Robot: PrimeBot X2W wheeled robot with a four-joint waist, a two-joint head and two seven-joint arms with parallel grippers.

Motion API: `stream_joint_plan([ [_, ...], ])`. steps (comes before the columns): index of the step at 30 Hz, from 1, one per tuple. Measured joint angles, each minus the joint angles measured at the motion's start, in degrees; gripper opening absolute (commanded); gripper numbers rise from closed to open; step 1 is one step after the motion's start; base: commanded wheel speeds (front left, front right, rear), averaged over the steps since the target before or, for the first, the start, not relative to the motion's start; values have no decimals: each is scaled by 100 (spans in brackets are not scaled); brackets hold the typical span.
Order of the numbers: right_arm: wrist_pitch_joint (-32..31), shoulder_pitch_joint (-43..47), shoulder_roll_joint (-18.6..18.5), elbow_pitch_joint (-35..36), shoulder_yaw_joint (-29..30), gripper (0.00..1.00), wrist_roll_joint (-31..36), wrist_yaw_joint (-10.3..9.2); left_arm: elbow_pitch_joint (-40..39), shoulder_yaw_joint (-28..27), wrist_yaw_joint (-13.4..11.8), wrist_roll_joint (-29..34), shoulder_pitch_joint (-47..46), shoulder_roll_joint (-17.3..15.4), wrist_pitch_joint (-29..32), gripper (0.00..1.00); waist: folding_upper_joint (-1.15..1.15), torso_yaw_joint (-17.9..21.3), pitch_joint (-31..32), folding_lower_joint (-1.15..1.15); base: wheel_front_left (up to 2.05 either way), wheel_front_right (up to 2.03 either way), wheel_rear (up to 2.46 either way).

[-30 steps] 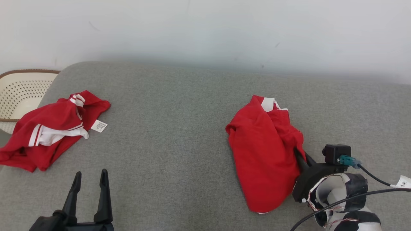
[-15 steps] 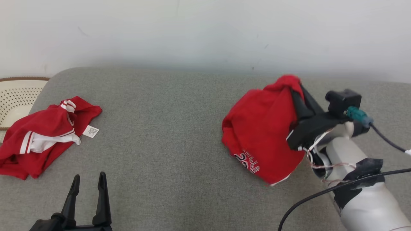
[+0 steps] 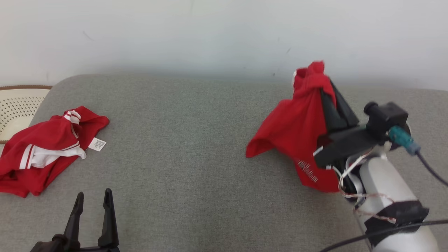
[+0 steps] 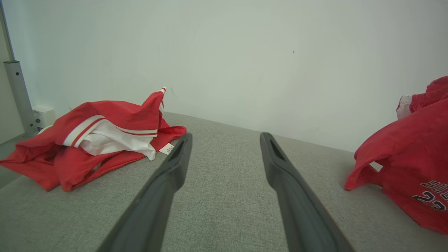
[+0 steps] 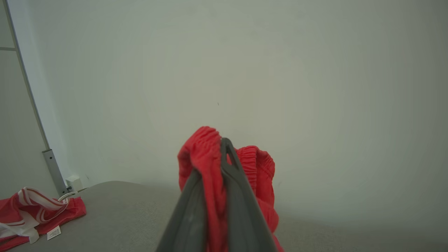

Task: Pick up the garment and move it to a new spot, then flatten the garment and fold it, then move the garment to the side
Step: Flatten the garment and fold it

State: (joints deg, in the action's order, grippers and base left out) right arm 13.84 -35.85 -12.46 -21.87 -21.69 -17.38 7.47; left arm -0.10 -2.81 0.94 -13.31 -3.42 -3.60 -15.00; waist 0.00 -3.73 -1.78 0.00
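Since a second ago the right gripper point(image 3: 328, 94) has climbed from 4 o'clock in the head view to about 2 o'clock, and the garment point(image 3: 297, 133), then heaped on the grey cushion point(image 3: 182, 150), now hangs from it; the head view itself has shifted a little too. From the left: a pale perforated basket point(image 3: 15, 105) shows at the 9 o'clock edge, past the cushion's rounded corner. Just beside it, toward 5 o'clock, a second red garment point(image 3: 42, 154) with white stripes lies crumpled on the cushion, its white label point(image 3: 97, 144) flat on the fabric at the heap's 3 o'clock side. At 7 o'clock the left gripper point(image 3: 93, 194) hovers low over the cushion, released, fingers spread wide and pointing toward 12 o'clock. A broad stretch of grey cushion lies between the two red pieces, which are well apart. At 2 to 3 o'clock the right gripper is clenched on a gathered edge of the garment, which bunches over the fingertips and partly hides them; the cloth drapes down toward 7 o'clock, with lettering point(image 3: 308, 171) near its lower hem. Whether that hem touches the cushion I cannot tell. Right of the cloth, a wrist camera point(image 3: 385, 117) and a dark cable point(image 3: 431, 170) ride on the pale forearm point(image 3: 385, 178), which covers the garment's 4 o'clock edge. A white wall point(image 3: 210, 35) stands behind it all.
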Motion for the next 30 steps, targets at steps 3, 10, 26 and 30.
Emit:
stream_joint_plan([
  [3,-129,348,29,110,-1,0,23,0,22,12,45,3,-3,12,0,100,0,22,-29,0,0,0,0],
  [10,-224,976,225,199,-768,0,-1,0,73,44,54,27,-35,27,0,100,0,45,-122,0,0,0,0],
  [26,38,1032,511,-16,-1308,100,-675,1,166,77,100,92,-126,48,0,100,0,44,-128,0,0,0,0],
  [30,-8,1211,376,245,-1432,100,-982,0,169,85,99,92,-119,52,0,100,0,71,-86,0,0,0,0],
])
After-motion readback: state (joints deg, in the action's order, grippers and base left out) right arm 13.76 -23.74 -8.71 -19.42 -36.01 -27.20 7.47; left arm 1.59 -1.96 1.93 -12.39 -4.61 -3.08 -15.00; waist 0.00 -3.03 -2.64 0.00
